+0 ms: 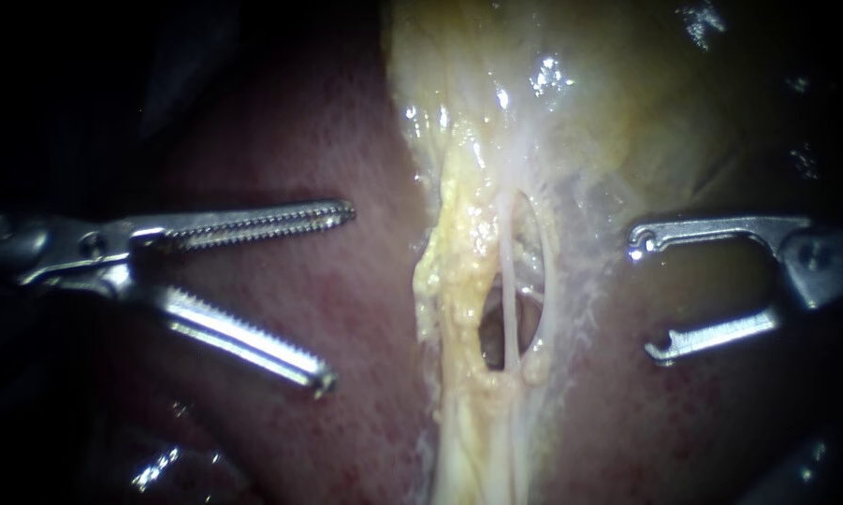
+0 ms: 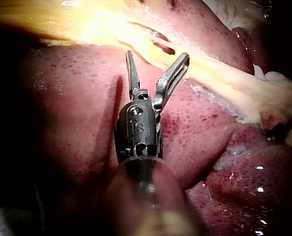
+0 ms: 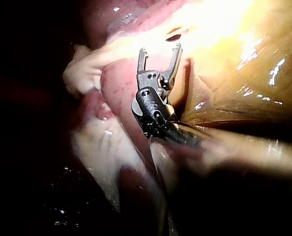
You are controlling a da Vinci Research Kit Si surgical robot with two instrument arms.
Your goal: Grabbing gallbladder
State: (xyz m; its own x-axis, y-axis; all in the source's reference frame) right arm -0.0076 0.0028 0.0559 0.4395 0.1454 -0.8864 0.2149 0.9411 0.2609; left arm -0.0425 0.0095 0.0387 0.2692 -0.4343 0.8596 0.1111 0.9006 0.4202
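The gallbladder (image 1: 627, 103), pale yellow and wet, fills the upper right of the endoscope view. Below it a strip of yellow fat (image 1: 454, 281) runs down over the red liver (image 1: 346, 309), and two thin pale tubes (image 1: 508, 281) cross a gap in it (side by side). Two instruments flank the strip, the left instrument (image 1: 339, 296) and the right instrument (image 1: 646, 297). Both have their jaws spread wide, holding nothing.

The smooth, rounded liver (image 1: 327, 309) is dark red, speckled with finer red dots. The glistening gallbladder (image 1: 627, 103) is pale yellow, and the thin stringy tubes (image 1: 513, 281) are whitish. The slender metal left instrument (image 1: 338, 296) and right instrument (image 1: 646, 297) are silver, the left's jaws finely ridged.
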